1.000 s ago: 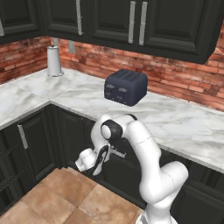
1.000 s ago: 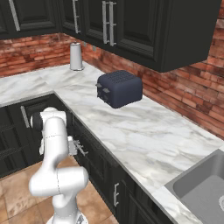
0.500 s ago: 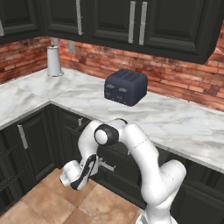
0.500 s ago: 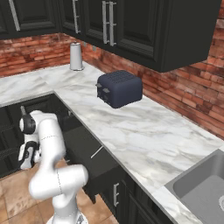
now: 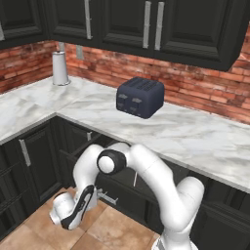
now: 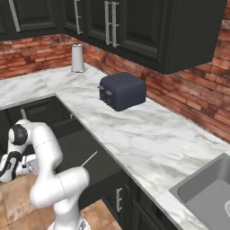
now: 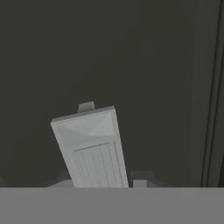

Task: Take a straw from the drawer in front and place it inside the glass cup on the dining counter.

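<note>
The claw [image 5: 62, 220] is hanging low over the tiled floor [image 5: 112, 229], its jaw gap impossible to tell. Behind it, the drawer [image 6: 83, 152] is standing open, with the straw [image 6: 89, 158] lying inside. The toaster [image 5: 139, 97] is sitting on the table [image 5: 195, 134] above.

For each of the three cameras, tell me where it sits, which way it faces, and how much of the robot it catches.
Left base view: behind the arm on its left, looking forward and down at the toaster, marble worktop and open drawer; the arm rises from lower right, bending low toward the floor.
Right base view: behind on the right, same worktop plus a sink; the arm rises lower left.
Hand view: on the hand, facing a dark cabinet surface close up; the pale drawer handle shows between the fingertips.
Both base views share the toaster, the paper towel roll and the straw in the drawer.
</note>
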Robot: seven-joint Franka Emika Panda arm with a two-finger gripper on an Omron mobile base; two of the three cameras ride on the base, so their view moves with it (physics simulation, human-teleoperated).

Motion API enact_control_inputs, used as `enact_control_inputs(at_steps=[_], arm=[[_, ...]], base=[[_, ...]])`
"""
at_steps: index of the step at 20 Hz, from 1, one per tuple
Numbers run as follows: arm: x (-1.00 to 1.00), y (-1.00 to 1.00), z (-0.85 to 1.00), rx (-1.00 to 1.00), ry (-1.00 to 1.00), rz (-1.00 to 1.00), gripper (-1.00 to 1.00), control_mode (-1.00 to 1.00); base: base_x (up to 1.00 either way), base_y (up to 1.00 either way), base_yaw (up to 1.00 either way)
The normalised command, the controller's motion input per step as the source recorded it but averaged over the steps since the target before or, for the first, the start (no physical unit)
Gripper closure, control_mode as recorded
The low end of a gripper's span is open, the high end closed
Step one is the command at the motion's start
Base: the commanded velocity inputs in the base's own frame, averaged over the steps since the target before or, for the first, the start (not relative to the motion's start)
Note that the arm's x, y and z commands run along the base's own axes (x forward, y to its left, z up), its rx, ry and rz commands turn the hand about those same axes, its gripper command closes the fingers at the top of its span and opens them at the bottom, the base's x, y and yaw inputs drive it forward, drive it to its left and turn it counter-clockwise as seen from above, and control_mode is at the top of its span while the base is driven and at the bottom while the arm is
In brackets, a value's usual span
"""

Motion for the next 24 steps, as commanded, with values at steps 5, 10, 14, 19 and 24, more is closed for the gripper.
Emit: enact_control_inputs(at_steps=[5, 10, 14, 19, 24], arm=[[-0.50, 0.68, 0.00, 0.00, 0.00, 0.00, 1.00, -1.00], [-0.08, 0.38, 0.02, 0.00, 0.01, -0.03, -1.00, -1.00], [-0.38, 0.01, 0.23, 0.06, 0.06, -0.02, -1.00, -1.00], [-0.80, 0.14, 0.50, 0.16, 0.07, 0.00, -1.00, -1.00], [-0.90, 0.16, 0.65, 0.19, 0.02, 0.00, -1.00, -1.00]], base=[[0.00, 0.00, 0.00], [0.00, 0.00, 0.00], [0.00, 0.00, 0.00], [0.00, 0.00, 0.00], [0.00, 0.00, 0.00]])
